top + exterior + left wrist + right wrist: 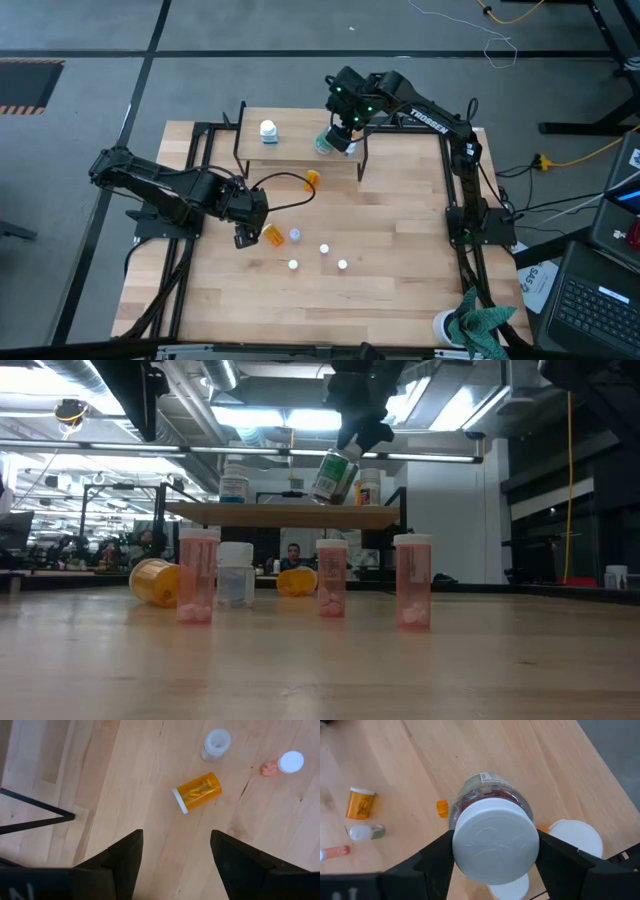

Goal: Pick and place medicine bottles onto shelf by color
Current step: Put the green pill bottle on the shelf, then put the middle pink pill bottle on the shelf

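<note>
Right gripper is clamped on a white-capped dark green bottle, tilted above the light-wood shelf, upper centre. A tilted release could topple it against the neighbouring bottles.

table: matt light wood | shelf: wood, black wire legs | orange bottle: glossy translucent plastic
</note>
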You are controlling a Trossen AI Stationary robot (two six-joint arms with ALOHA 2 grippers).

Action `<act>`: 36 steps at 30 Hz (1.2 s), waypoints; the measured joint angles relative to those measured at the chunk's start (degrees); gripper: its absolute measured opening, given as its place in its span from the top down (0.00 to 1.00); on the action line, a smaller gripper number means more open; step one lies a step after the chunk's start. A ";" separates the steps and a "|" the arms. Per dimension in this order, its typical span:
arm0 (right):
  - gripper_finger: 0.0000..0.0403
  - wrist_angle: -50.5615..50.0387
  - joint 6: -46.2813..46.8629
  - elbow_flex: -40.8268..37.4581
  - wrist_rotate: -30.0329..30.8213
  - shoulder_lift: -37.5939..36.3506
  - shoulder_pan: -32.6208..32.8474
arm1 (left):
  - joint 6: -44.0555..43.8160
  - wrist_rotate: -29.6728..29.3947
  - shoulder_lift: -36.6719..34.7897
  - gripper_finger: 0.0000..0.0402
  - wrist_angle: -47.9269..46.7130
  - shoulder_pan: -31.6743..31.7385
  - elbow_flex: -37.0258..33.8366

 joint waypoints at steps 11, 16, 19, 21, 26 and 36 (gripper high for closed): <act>0.38 2.02 -1.27 0.00 0.01 0.00 0.01 | 0.02 -0.01 0.00 0.43 0.00 -0.01 0.00; 0.33 1.90 0.11 0.00 0.01 -0.02 0.00 | 0.02 -0.01 0.00 0.43 -0.02 0.00 0.00; 0.31 1.87 0.31 0.02 -0.01 -0.07 0.02 | 0.02 -0.01 0.00 0.43 -0.02 0.01 0.00; 0.31 1.86 0.31 0.02 0.02 -0.09 0.02 | 0.02 -0.01 0.00 0.43 -0.02 0.01 0.00; 0.31 3.16 0.31 0.04 -0.01 -0.09 0.02 | 0.04 -0.01 0.00 0.43 -0.04 -0.01 0.00; 0.30 5.98 0.58 2.16 -1.94 -4.33 0.02 | 0.07 -0.03 0.00 0.43 -0.07 0.01 0.00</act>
